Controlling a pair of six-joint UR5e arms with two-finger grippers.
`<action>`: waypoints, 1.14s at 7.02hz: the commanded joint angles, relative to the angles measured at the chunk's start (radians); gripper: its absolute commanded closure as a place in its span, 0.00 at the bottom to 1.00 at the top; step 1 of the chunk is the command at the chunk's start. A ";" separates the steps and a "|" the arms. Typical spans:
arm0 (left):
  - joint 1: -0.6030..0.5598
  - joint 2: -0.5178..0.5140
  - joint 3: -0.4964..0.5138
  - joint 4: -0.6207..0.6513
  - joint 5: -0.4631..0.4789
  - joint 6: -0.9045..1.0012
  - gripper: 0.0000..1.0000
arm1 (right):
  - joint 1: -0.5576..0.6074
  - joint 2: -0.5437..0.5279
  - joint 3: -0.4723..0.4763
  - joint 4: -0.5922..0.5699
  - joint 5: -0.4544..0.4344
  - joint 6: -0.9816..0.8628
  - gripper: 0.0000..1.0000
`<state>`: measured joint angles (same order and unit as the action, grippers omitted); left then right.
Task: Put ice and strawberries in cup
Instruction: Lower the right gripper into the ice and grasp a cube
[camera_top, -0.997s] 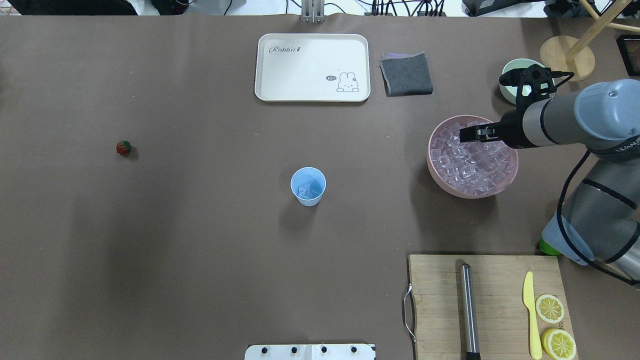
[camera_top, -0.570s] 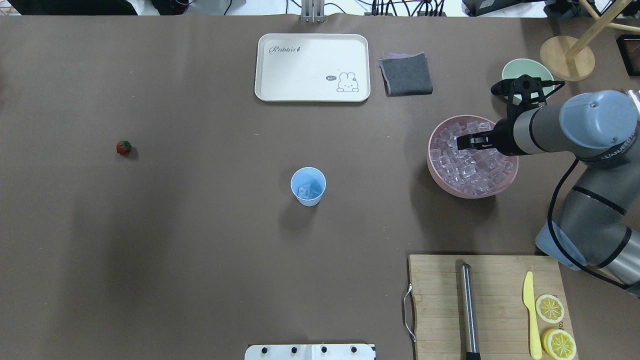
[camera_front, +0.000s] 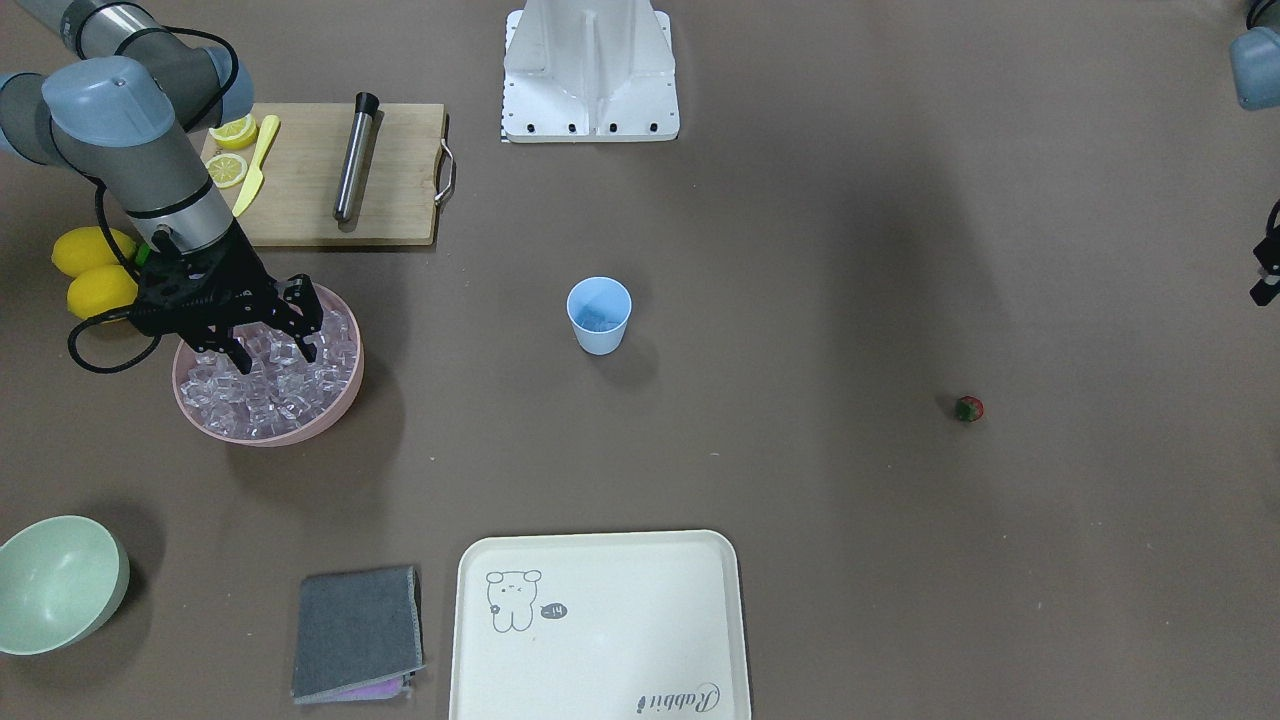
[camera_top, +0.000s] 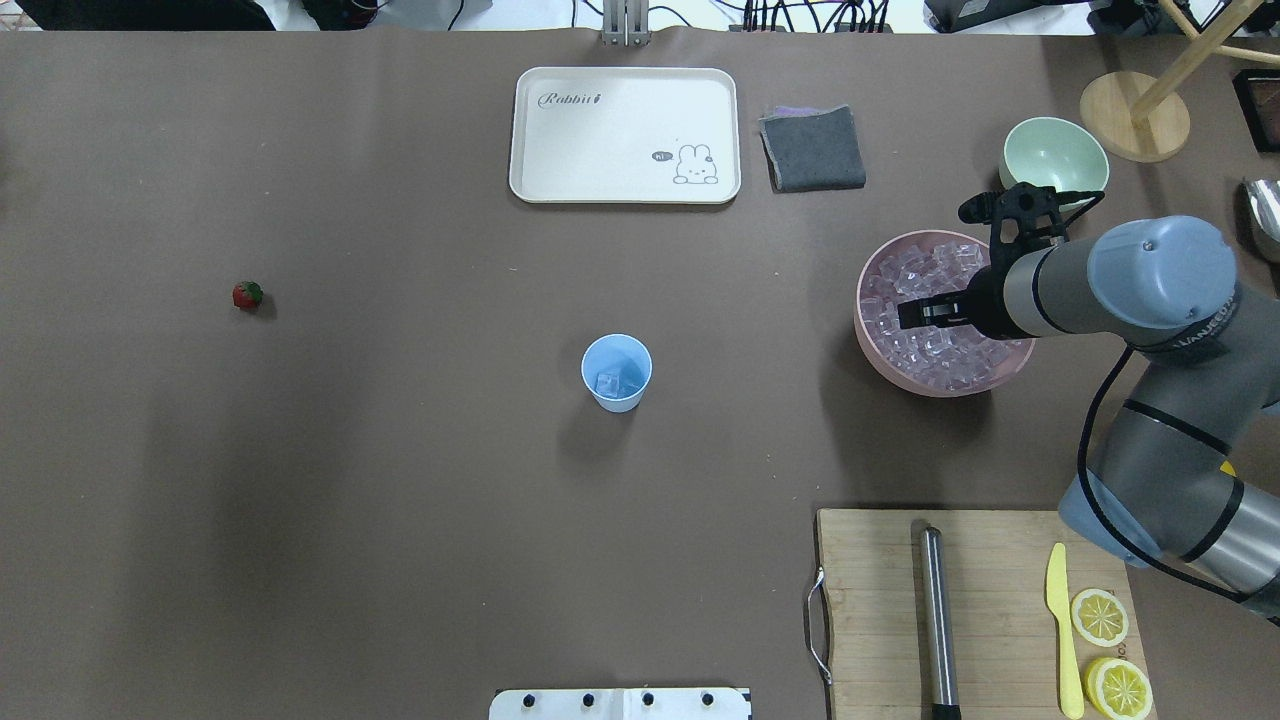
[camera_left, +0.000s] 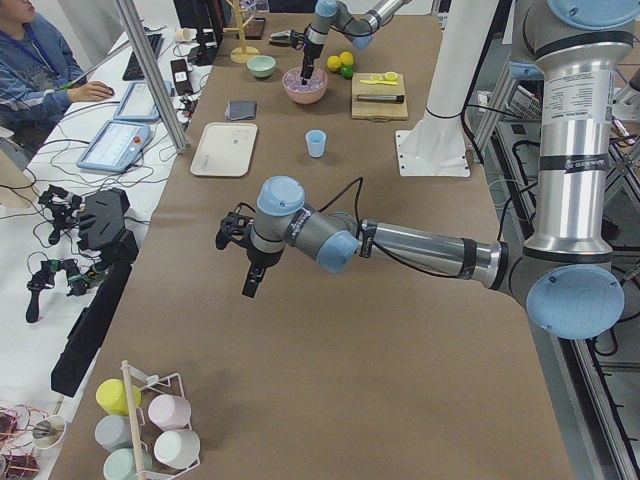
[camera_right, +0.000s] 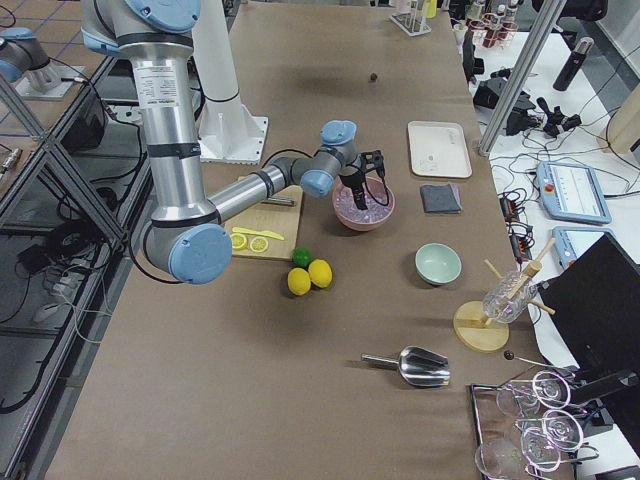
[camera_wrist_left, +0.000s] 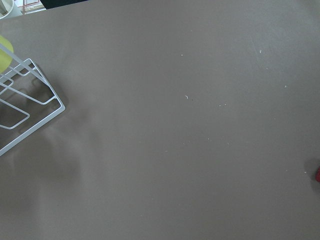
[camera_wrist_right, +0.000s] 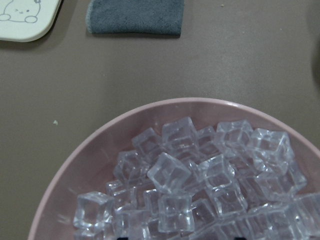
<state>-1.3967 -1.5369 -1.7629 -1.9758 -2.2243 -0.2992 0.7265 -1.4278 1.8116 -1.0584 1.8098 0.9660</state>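
The light blue cup (camera_top: 616, 372) stands upright mid-table with an ice cube (camera_top: 609, 383) inside; it also shows in the front view (camera_front: 599, 315). The pink bowl (camera_top: 868, 335) at the right holds several clear ice cubes (camera_wrist_right: 170, 172). My right gripper (camera_front: 270, 350) is open, its fingers just above the ice in the bowl, and grips nothing that I can see. The strawberry (camera_top: 247, 295) lies alone far left. My left gripper (camera_left: 250, 288) hangs above bare table, far from the cup. I cannot tell whether it is open.
A white rabbit tray (camera_top: 625, 135) and a grey cloth (camera_top: 812, 148) lie at the far edge. A pale green bowl (camera_top: 1054, 155) stands behind the pink bowl. A cutting board (camera_top: 975, 610) holds a metal rod, a yellow knife and lemon slices. Whole lemons (camera_front: 95, 270) lie beside it.
My right gripper has moved towards the robot's side across the pink bowl and lower towards the ice. The pale green bowl is now uncovered. Cup and strawberry have not moved.
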 joint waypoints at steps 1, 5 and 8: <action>0.001 -0.002 -0.001 0.000 0.000 0.000 0.02 | -0.012 -0.005 -0.001 -0.003 -0.004 -0.003 0.24; 0.005 -0.002 -0.004 0.000 0.000 -0.001 0.02 | -0.016 -0.002 -0.021 -0.005 -0.003 -0.006 0.68; 0.011 -0.017 0.000 0.002 0.000 -0.001 0.02 | -0.006 0.004 -0.009 -0.005 0.009 -0.006 0.98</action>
<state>-1.3882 -1.5482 -1.7662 -1.9748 -2.2243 -0.3006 0.7146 -1.4248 1.7966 -1.0630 1.8147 0.9603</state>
